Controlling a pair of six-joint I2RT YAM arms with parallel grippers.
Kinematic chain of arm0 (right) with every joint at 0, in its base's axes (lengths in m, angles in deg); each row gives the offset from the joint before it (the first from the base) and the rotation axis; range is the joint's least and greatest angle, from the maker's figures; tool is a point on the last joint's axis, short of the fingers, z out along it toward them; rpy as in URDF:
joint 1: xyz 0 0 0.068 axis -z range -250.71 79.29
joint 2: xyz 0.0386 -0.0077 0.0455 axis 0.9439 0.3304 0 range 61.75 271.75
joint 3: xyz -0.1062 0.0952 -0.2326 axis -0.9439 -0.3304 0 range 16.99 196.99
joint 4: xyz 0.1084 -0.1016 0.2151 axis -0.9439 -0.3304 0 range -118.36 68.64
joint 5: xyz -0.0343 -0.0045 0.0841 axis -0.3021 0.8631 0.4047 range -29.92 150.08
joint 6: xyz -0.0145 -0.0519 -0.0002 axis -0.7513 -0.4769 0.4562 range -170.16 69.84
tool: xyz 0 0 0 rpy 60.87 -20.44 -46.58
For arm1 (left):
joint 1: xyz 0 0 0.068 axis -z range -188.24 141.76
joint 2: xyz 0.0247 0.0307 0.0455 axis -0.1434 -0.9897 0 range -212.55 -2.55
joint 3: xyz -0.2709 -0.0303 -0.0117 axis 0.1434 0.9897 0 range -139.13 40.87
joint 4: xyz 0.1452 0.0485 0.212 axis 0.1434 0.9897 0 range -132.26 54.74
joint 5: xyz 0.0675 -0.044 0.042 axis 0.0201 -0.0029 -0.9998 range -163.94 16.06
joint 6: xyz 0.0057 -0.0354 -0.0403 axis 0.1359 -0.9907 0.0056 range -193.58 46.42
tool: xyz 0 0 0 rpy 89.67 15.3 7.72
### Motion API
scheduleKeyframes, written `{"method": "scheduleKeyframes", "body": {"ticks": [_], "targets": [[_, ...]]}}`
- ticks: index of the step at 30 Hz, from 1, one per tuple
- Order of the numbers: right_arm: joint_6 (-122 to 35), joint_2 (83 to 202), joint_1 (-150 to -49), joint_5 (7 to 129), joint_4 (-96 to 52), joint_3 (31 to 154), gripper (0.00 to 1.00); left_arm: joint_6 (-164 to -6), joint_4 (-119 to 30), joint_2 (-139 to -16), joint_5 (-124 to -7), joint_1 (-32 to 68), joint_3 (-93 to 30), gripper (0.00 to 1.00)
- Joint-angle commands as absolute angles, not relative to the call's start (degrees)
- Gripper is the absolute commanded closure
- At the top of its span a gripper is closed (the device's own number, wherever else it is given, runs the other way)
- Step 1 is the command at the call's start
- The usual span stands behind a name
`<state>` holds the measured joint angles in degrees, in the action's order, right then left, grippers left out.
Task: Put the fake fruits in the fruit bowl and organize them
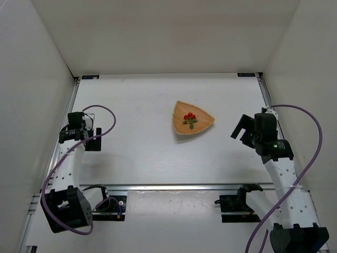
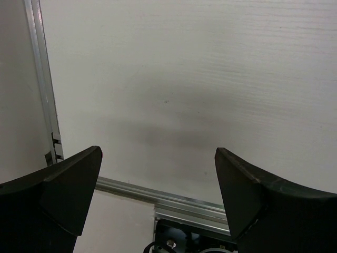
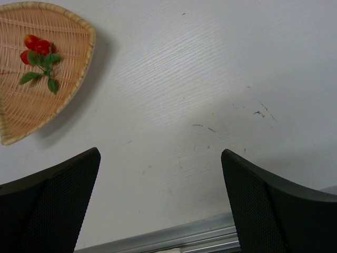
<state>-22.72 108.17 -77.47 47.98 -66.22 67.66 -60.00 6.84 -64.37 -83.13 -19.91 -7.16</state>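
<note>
The fruit bowl (image 1: 202,125), a tan woven rounded-triangle dish with a paler rim, lies on the white table right of centre. The fake fruits (image 1: 189,117), small red berries with green stems and leaves, lie inside it. In the right wrist view the bowl (image 3: 73,68) is at the upper left with the berries (image 3: 36,46) in it. My right gripper (image 1: 239,129) is open and empty, to the right of the bowl and apart from it. My left gripper (image 1: 79,126) is open and empty at the far left, over bare table (image 2: 158,158).
Aluminium rails (image 1: 179,186) run along the table's near edge and its left and right sides. White walls enclose the table on three sides. Purple cables (image 1: 108,113) loop off both arms. Black arm mounts (image 1: 237,203) sit below the near rail.
</note>
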Motion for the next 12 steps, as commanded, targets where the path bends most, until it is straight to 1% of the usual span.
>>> {"method": "scheduleKeyframes", "body": {"ticks": [1,12], "targets": [[-23.18,108.34,-77.30,48.30,-63.98,67.70,0.00,-61.45,6.43,-63.55,-81.59,-20.02,-7.12,0.01],[-23.71,108.34,-77.30,47.77,-62.06,65.94,0.00,-61.45,6.96,-64.07,-82.12,-20.02,-7.65,0.01]]}}
